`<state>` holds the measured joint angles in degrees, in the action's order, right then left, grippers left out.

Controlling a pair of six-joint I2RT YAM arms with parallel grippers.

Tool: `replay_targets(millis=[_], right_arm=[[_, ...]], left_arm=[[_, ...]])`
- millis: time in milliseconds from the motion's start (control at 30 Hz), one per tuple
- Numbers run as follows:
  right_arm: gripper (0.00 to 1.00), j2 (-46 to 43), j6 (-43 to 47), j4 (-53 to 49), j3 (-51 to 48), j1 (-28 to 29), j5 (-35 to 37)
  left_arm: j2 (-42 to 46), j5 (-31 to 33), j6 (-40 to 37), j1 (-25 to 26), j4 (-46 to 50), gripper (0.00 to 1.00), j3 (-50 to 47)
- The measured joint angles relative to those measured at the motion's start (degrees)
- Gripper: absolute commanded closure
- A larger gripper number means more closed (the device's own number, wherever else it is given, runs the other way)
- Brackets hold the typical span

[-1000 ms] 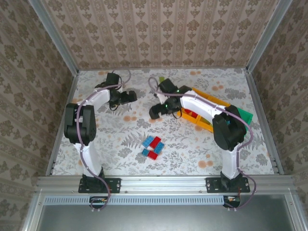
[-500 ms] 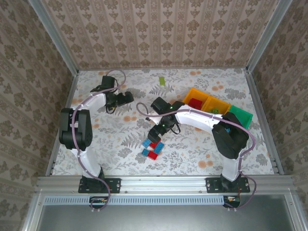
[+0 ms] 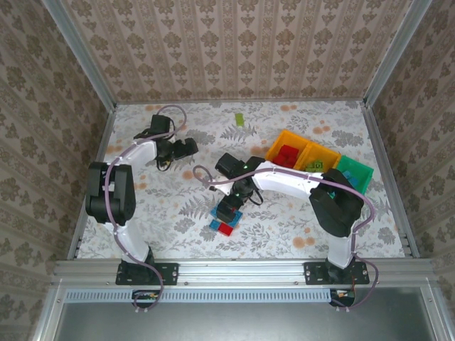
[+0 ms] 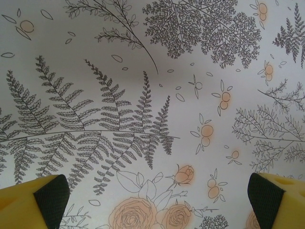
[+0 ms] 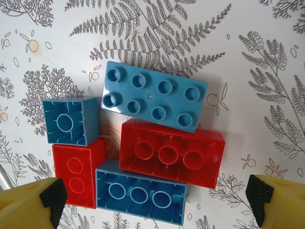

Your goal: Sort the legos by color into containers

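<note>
Near the middle of the flowered table (image 3: 156, 213) lies a tight cluster of bricks (image 3: 225, 222). The right gripper (image 3: 229, 207) hangs just over it, jaws spread wide and holding nothing. The wrist camera shows five pieces touching: a long blue brick (image 5: 155, 95) studs up, a long red brick (image 5: 171, 151) and a second blue brick (image 5: 140, 191) hollow side up, plus a small blue cube (image 5: 70, 120) and a small red brick (image 5: 76, 171) beside them. Farther back on the left, the left gripper (image 3: 188, 147) hovers over bare table, jaws apart and empty. Farther on the right stands the row of bins (image 3: 313, 150), two orange and one green, with red pieces in the leftmost orange one. A lone green brick (image 3: 239, 119) lies near the far edge
</note>
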<state>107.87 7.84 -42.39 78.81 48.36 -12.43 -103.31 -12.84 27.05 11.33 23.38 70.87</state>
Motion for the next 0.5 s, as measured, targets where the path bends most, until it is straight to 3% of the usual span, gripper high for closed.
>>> replay_targets(millis=[500], right_arm=[[0.02, 4.6, -0.1, -1.7, 2.8, 1.6, 5.0]], left_arm=[[2.6, 0.6, 0.3, 0.3, -0.5, 0.00, -2.8]])
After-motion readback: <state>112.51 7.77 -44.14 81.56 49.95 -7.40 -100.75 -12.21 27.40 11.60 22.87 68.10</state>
